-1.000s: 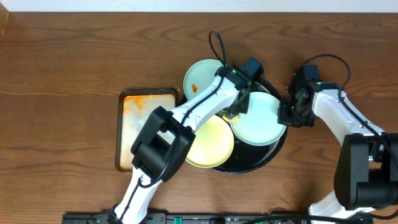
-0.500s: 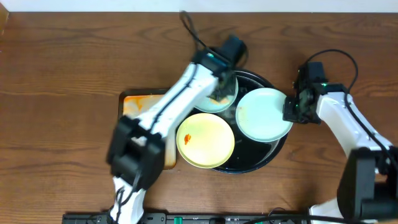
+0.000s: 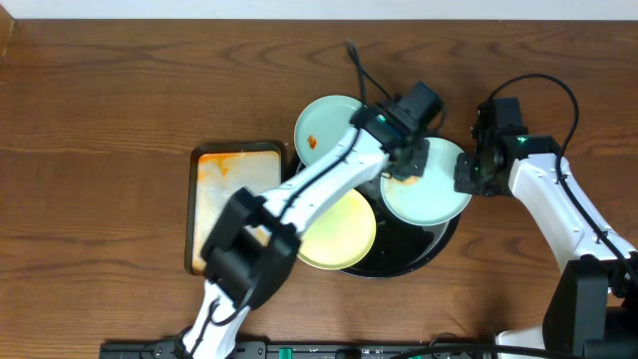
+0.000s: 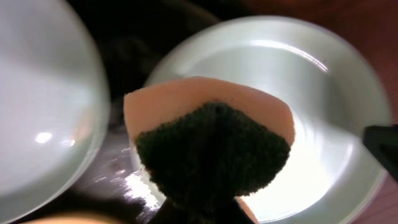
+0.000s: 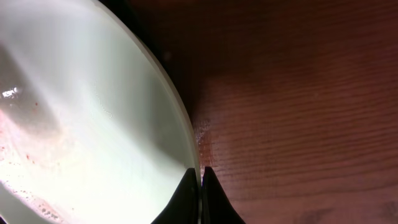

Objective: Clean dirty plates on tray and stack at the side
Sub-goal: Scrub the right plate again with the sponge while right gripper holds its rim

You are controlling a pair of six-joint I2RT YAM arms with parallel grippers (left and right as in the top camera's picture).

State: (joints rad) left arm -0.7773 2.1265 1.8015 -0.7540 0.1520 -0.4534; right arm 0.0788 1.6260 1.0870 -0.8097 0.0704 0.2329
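Plates first, from the left. Well left of my left pincer sits a stained metal pan. The smeared mint plate lies up-left of that pincer at the tray's edge. The yellow plate lies down-left of it, partly under the arm. The left pincer is nearly closed on a sponge, scouring side up over the second mint plate. I cannot tell whether the sponge touches.

My right pincer is pinched tight on that plate's rim, at the tray's right side. I judge this to be the wiping step. Faint reddish specks show on the plate near the right pincer, so the next move calls for pressing down and sweeping while the rim stays braced.

Brown wood-grain counter runs all round, with a pale strip along the far edge. Bare wood shows right of the right pincer, which looks fit for the stack.
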